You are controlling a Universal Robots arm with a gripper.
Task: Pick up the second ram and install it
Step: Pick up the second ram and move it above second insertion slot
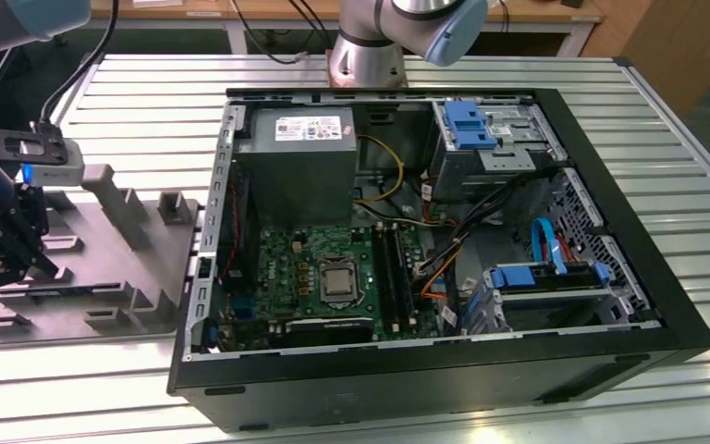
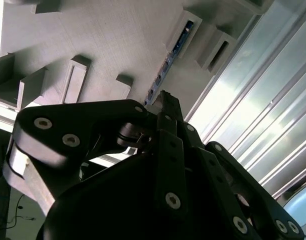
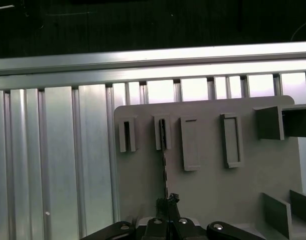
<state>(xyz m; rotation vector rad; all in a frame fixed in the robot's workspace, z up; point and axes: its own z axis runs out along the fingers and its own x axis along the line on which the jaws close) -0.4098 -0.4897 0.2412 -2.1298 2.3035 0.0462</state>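
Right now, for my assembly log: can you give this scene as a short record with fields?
gripper: at the grey tray, above the middle of the second ram
second ram: standing on edge in the tray's slots
grey tray: on the slatted table, beside the computer case
computer case: open, motherboard exposed

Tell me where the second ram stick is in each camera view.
Exterior view: cannot make it out near the gripper.
Second wrist view: the second ram stands on edge in the grey tray.
First wrist view: thin edge-on line before the gripper.
Shared landmark: the grey tray.
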